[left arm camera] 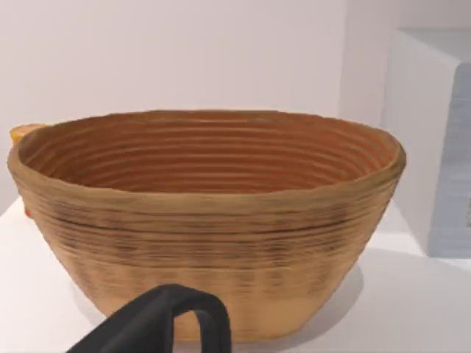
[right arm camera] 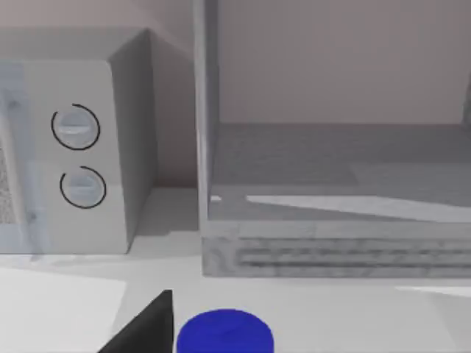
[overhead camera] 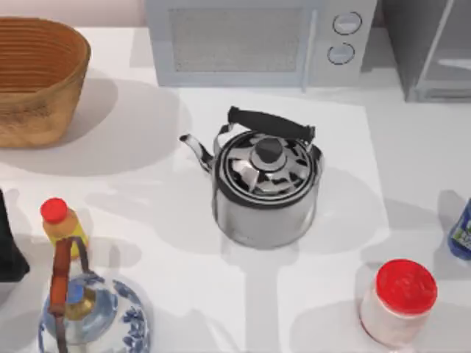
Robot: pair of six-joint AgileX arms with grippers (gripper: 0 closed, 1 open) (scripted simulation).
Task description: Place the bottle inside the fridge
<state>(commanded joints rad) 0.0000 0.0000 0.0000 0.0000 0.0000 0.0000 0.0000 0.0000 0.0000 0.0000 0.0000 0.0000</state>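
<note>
Standing at the counter's right edge, the small deep-blue bottle is near the dark grey fridge. Right tool beside its blue cap; grip state unclear

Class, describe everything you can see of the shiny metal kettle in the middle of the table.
The shiny silver metal kettle stands upright near the middle of the white table. It has a round body, a domed reflective lid with a dark knob, a black arched handle over the top and a curved spout pointing towards the table's left. It rests on the table alone, in front of the light grey microwave; nothing else touches it.
</note>
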